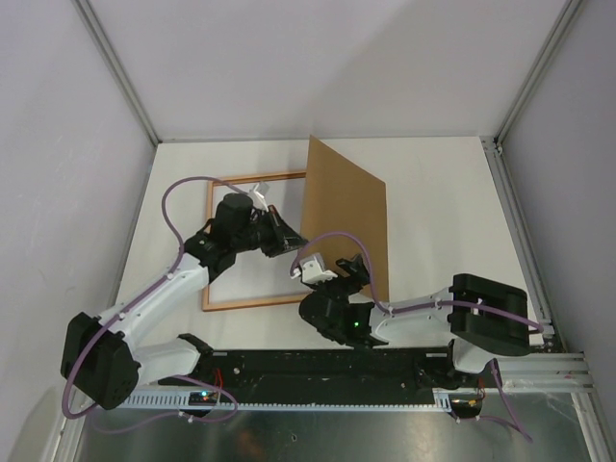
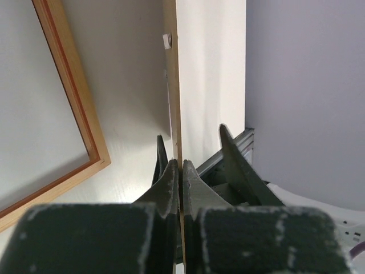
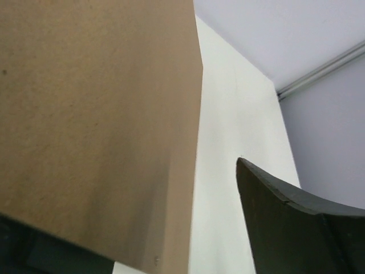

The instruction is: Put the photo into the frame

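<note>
The frame lies flat on the table at the left, its pale wood rim showing in the left wrist view. My left gripper is shut on the edge of the photo, a plain brown-backed board, and holds it upright beside the frame's right side. The board runs edge-on between that gripper's fingers. My right gripper is open at the board's near lower edge, one finger on each side. One finger stands apart from the board's face.
A metal rail carrying both arm bases runs along the near edge. Grey walls enclose the white table on the left, back and right. The left arm's purple cable loops over the frame's left part.
</note>
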You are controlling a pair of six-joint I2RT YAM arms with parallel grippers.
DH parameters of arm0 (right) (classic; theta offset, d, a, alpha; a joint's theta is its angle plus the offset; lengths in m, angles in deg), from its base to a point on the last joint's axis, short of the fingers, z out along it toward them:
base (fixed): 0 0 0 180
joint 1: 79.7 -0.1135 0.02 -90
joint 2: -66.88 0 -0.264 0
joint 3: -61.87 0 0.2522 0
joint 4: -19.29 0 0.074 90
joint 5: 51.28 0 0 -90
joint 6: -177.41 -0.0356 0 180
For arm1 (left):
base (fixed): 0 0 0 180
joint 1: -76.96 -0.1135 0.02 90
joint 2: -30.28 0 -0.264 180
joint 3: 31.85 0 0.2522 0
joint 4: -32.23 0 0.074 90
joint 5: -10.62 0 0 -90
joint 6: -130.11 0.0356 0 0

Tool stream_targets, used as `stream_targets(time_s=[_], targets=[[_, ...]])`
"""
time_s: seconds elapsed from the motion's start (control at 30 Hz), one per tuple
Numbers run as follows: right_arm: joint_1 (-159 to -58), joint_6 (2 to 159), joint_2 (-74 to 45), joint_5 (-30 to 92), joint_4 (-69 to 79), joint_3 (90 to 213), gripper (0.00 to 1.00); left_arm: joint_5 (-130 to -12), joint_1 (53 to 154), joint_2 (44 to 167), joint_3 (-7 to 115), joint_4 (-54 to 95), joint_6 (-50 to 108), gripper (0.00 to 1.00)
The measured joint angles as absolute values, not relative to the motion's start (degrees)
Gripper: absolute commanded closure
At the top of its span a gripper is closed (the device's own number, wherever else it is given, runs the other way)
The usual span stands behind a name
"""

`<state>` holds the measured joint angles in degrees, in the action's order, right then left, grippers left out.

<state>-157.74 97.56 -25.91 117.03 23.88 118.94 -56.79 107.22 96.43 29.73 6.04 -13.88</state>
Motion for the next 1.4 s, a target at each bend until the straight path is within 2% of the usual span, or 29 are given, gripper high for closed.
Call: stream_targets(time_s=[0.03, 0.13, 0.2, 0.27, 0.3, 0.37, 0.53, 0.7, 0.87, 0.97, 1.13, 1.27, 1.4], targets=[[-157.46, 99.09, -25.91, 117.14, 25.94, 118.57, 0.41, -56.84, 107.22, 96.37, 29.73, 5.87, -13.95, 1.0], [-157.24, 104.99, -26.0, 116.83, 33.06, 117.06, 0.76, -56.84, 107.22, 96.17, 30.43, 5.91, -15.15, 0.97], [-157.15, 108.92, -26.04, 116.39, 37.5, 116.38, 0.93, -56.62, 107.31, 96.1, 31.3, 6.41, -16.07, 0.82], [-157.04, 113.6, -26.04, 116.24, 41.72, 115.96, 0.98, -56.47, 107.5, 95.93, 32.18, 7.11, -16.59, 0.64], [-157.02, 115.88, -26.04, 115.69, 43.84, 115.75, 0.99, -56.27, 107.61, 95.76, 32.7, 7.7, -16.51, 0.54], [-156.87, 119.44, -25.87, 116.28, 48.52, 115.44, 1.0, -56.27, 107.74, 94.92, 33.55, 8.08, -16.29, 0.4], [-156.15, 133.4, -24.8, 117.92, 63.6, 114.96, 1.0, -56.69, 107.7, 92.94, 36.87, 7.57, -15.87, 0.16], [-155.69, 148.79, -22.92, 119.67, 73.15, 115.31, 1.0, -57.8, 107.55, 92.78, 46.62, 6.44, -14.87, 0.07], [-153.98, 151.92, -16.34, 120.44, 74.68, 116.99, 1.0, -58.98, 106.32, 91.97, 54.12, 7.46, -13.84, 0.06], [-152.61, 143.94, -8.45, 119.93, 65.0, 120.47, 1.0, -59.61, 104.51, 90.84, 53.77, 7.46, -13.84, 0.05], [-144.98, 114.7, 4.03, 109.55, 31.82, 132.47, 1.0, -59.77, 101.91, 90.38, 48.85, 7.79, -13.93, 0.02], [-133.57, 94.48, 10.52, 93.31, 14.86, 136.58, 1.0, -59.22, 100.64, 90.38, 42.56, 8.34, -14.39, 0.01], [-122.2, 79.86, 12.64, 76.9, 5.72, 136.86, 1.0, -57.49, 99.68, 90.33, 36.22, 11.86, -16.61, 0.01]])
